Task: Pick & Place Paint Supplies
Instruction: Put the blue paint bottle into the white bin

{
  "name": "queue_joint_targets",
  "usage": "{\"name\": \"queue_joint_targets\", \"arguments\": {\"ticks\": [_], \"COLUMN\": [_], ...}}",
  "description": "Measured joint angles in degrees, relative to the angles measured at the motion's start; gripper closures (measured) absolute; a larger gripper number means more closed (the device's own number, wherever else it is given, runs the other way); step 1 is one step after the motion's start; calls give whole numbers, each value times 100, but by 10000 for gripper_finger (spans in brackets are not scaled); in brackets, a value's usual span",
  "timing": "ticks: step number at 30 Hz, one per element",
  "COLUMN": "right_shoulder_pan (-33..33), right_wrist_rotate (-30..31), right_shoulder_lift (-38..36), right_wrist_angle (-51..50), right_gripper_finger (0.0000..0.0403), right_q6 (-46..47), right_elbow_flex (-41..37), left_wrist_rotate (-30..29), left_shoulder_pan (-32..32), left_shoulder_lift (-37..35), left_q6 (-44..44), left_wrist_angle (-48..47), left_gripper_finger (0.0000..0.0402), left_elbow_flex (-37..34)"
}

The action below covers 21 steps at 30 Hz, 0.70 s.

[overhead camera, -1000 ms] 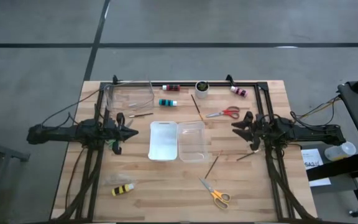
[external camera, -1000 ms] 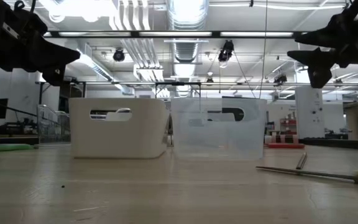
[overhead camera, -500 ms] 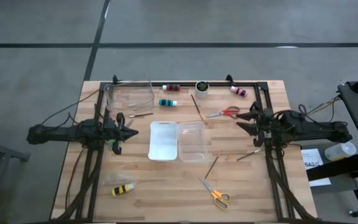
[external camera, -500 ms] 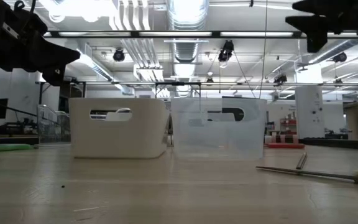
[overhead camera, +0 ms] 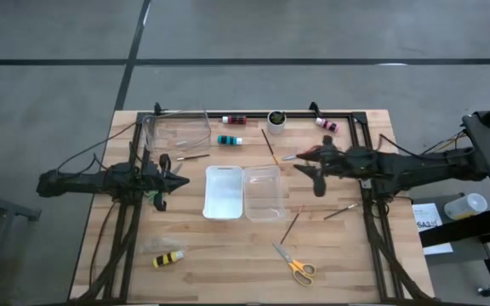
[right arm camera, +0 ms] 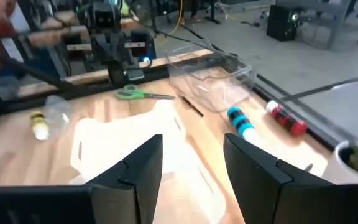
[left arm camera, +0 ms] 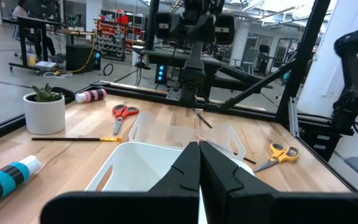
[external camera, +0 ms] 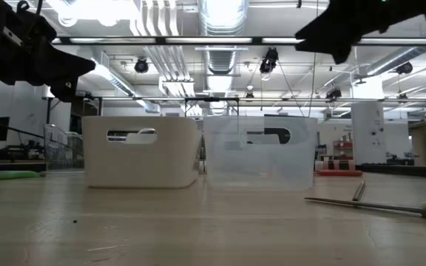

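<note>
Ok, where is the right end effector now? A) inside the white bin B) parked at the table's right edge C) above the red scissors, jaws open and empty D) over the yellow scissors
C: the right end effector hangs open and empty above the red scissors, beside the clear bin.

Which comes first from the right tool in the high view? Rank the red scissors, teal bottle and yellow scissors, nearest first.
From the right tool:
1. Red scissors, right beneath it.
2. Teal bottle, toward the table's far left.
3. Yellow scissors, at the near edge.
</note>
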Motion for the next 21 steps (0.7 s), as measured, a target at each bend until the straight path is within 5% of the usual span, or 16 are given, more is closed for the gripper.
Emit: {"name": "queue_joint_targets", "arguments": {"ticks": [7,14,21], "right_shoulder_pan": [-561,-1392,-1841], "right_wrist_rotate": [-146,-1640,-1660], "right_shoulder_lift": [1552,3290,4867], "right_wrist_angle": [-244,-571,-729], "right_gripper_finger": [236,236,236], "right_q6": [-1074,-2112,-2652], "right_elbow_flex": [1519,2618,3554], "left_wrist_rotate": [0,0,0], "left_shoulder_pan": [0,1,0], "left_shoulder_lift": [0,0,0], "left_q6": [0,0,0], "left_wrist_angle": [0,0,0], "left_gripper_finger": [400,400,400], "left_elbow_flex": [1,2,1]}}
